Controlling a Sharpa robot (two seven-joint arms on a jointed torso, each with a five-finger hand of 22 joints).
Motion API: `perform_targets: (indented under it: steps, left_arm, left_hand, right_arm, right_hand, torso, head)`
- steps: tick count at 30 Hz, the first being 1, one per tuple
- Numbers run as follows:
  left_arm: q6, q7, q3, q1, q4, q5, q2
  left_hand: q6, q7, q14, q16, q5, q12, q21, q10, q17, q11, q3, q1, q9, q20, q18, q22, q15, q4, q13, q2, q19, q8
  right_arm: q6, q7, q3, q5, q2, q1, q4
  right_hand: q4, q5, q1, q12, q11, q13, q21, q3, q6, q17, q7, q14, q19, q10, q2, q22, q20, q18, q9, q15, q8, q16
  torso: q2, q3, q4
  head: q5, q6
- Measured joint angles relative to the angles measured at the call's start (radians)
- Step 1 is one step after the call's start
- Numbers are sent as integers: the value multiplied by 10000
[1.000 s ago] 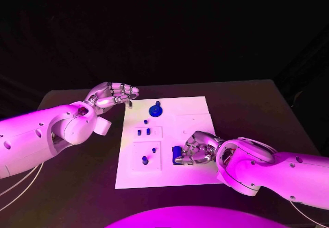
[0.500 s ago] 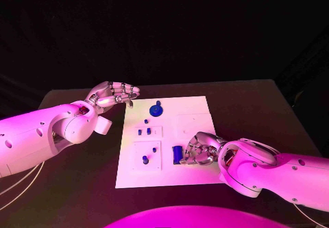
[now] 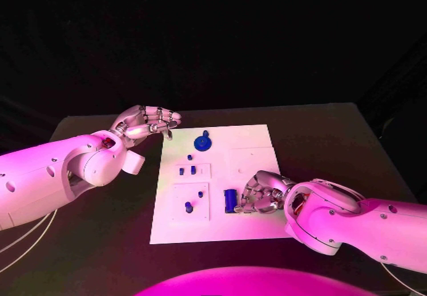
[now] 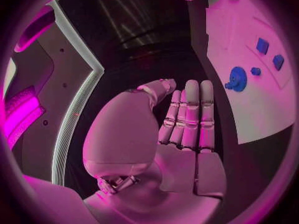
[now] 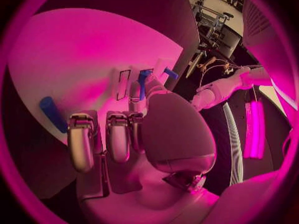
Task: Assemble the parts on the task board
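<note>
While no writing is legible, right robot hand (image 3: 258,194) hovers over task board (image 3: 249,139).

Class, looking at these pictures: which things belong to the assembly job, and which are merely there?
Belongs to the job:
task board
blue cylinder beside the right robot hand
blue gear
small blue parts

Merely there:
black table
left robot hand, off the board, holding nothing

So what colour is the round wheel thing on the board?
Blue. The round part stands out against the white task board, clearest in the head view.
</note>
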Motion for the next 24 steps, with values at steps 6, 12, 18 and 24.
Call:
perform_targets:
  steps: [6, 12, 18, 24]
  left_arm:
    - [2, -2, 0, 0, 0, 0, 0]
    - [2, -5, 0, 0, 6, 0, -31]
    - [-2, -7, -7, 0, 19, 0, -56]
    - [-2, -6, -7, 0, 54, 0, -54]
  left_hand:
    - [0, 0, 0, 0, 0, 40, 0, 0, -9, 0, 0, 0, -9, 0, 0, 0, 0, 0, 0, 0, 0, 0]
    - [1, 0, 0, 0, 0, 40, 0, 0, -9, 0, 0, 0, -9, 0, -1, 0, 0, 0, 0, 0, 0, 0]
    - [1, 0, 0, 0, 0, 40, 0, 0, -8, 0, 0, 0, -9, 0, -1, 0, 0, 0, -8, 0, 0, 37]
    - [0, 0, 0, 0, 0, 40, 0, 0, -8, 0, 0, 0, -8, 0, 0, 0, 0, 0, -9, 0, 0, 38]
  right_arm:
    - [-219, 126, 1, 29, -320, 9, 88]
    - [-615, 431, 31, 57, -953, 326, 219]
    - [-731, 682, 51, 28, -1719, 662, 216]
    - [-545, 740, 25, -279, -2316, 704, 128]
  right_hand:
    - [78, 97, -97, 0, 0, -1, 0, 87, -236, -1, 128, 0, 0, 0, -97, -1, 1, 0, -131, 0, -105, 0]
    - [67, 97, -236, 0, 224, -1, 0, 182, -723, -2, 432, 17, 18, 7, -315, -2, 96, 0, -371, 167, -588, 0]
    - [67, 51, -303, 0, 295, -2, 0, 182, -788, -3, 498, 17, 1, 7, -380, -3, 120, 0, -422, 237, -664, 0]
    - [67, 14, -408, 0, 295, -2, 0, 182, -788, -3, 498, 18, 18, 7, -486, -3, 167, -1, -436, 237, -722, 0]
  torso:
    - [-3, -3, -4]
    - [-7, -5, -11]
    - [-8, -10, -12]
    - [-7, -5, -11]
  head:
    - [1, 12]
    - [-47, 42]
    - [-151, 78]
    - [-318, 106]
